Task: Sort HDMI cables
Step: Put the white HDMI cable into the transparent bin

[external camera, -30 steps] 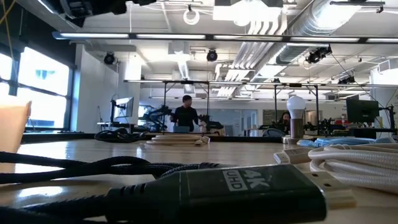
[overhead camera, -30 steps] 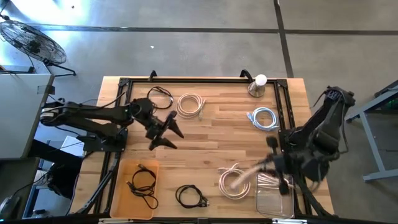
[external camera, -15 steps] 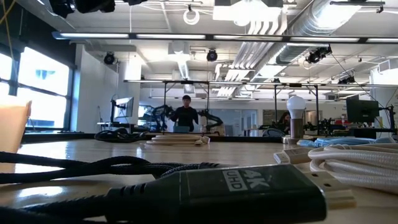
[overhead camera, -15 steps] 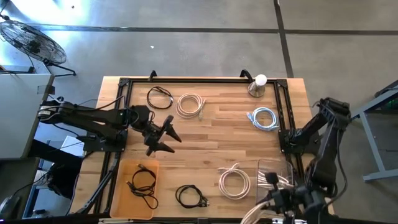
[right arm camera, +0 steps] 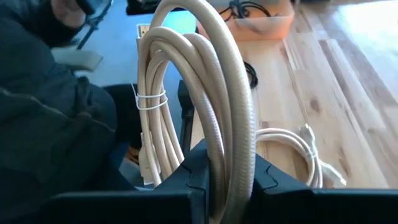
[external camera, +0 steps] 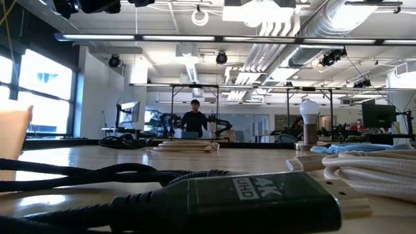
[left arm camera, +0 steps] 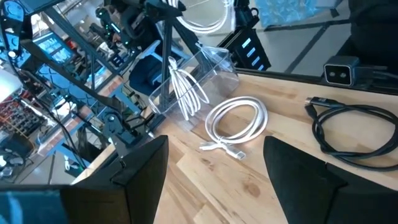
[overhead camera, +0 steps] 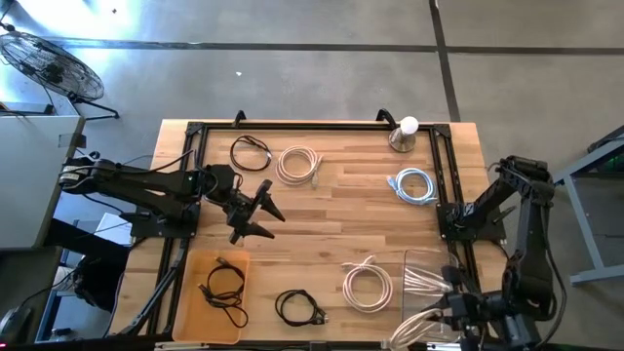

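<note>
1. The clear bin [overhead camera: 429,283] at the table's near right corner serves as the landmark; it already holds pale cables.
2. The right gripper [overhead camera: 450,314] hangs over the bin's near part, at the table's front rim, with its fingers clamped on a cream coil [right arm camera: 205,106].
3. In the right wrist view that coil stands upright out of the closed fingers, its loop rising away from the claw and a thin tie binding one side.
4. The key relation: the bin lies just behind the held coil, toward the table's middle, so I judge the coming move to be a short carry back over the bin's wall before letting go.
5. The coil's long axis runs mostly sideways, so it should drop in side-on if lowered straight.
6. Just beside the bin, on its left, a white coil [overhead camera: 366,285] lies flat on the wood; the right arm is far nearer to it.
7. Further left of that coil lies a black coil [overhead camera: 297,308], and beyond it an orange tray [overhead camera: 189,304] with another black cable.
8. The left gripper [overhead camera: 261,216] hovers well apart from the bin, above the orange tray's far side, its fingers spread and holding nothing.
9. Far from the bin, near the table's back edge, rest a black coil [overhead camera: 250,152], a cream coil [overhead camera: 297,164] and a bluish-white coil [overhead camera: 412,185].
</note>
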Robot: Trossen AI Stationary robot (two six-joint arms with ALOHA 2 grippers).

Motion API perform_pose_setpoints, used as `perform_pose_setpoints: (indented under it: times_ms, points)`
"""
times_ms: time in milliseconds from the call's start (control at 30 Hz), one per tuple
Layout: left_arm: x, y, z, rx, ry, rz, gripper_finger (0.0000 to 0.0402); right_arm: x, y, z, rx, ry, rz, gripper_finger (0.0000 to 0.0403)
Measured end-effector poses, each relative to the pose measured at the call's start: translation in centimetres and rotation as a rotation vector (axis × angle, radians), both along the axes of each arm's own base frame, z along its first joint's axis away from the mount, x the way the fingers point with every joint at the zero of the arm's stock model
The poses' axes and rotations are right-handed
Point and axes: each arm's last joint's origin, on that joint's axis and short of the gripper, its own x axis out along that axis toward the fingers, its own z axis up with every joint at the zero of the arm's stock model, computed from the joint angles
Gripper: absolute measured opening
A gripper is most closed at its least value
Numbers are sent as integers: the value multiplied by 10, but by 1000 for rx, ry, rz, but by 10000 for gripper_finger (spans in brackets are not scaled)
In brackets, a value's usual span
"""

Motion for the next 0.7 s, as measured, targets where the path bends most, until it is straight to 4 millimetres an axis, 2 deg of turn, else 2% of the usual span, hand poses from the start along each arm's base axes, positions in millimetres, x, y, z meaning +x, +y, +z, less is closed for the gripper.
perform_pose_setpoints:
  times_ms: [167, 367, 567, 700]
  points:
    - [0, 0, 0, -4, 1, -8, 257, -3, -10, -8, 31, 132, -83, 32]
    - [0, 0, 0, -3, 3, -8, 257, 3, -20, -18, 50, 331, -184, 32]
    - [0, 0, 0, -3, 3, -8, 257, 7, -30, -18, 52, 498, -248, 32]
    - [0, 0, 0, -3, 3, -8, 257, 7, -35, -9, 57, 576, -289, 32]
